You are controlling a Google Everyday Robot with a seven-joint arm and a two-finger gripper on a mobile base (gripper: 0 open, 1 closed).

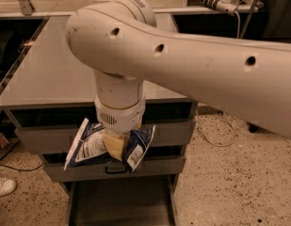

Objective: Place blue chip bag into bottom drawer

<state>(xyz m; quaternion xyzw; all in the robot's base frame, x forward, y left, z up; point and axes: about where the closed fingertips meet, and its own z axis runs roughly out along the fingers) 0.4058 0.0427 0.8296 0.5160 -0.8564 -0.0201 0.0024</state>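
My gripper [114,147] hangs from the white arm in front of the grey cabinet, at the level of the middle drawer front. It is shut on the blue chip bag [88,142], a crinkly dark blue and white foil bag that folds around the yellowish fingers [113,144] and sticks out to both sides. The bottom drawer [121,204] is pulled open right below the bag, and its flat grey floor shows at the lower edge of the camera view.
The grey cabinet top [55,74] stretches behind the arm. Two upper drawer fronts show, the middle one with a black handle [116,169]. A white shoe [4,186] lies on the speckled floor at left. Cables [220,131] run on the floor at right.
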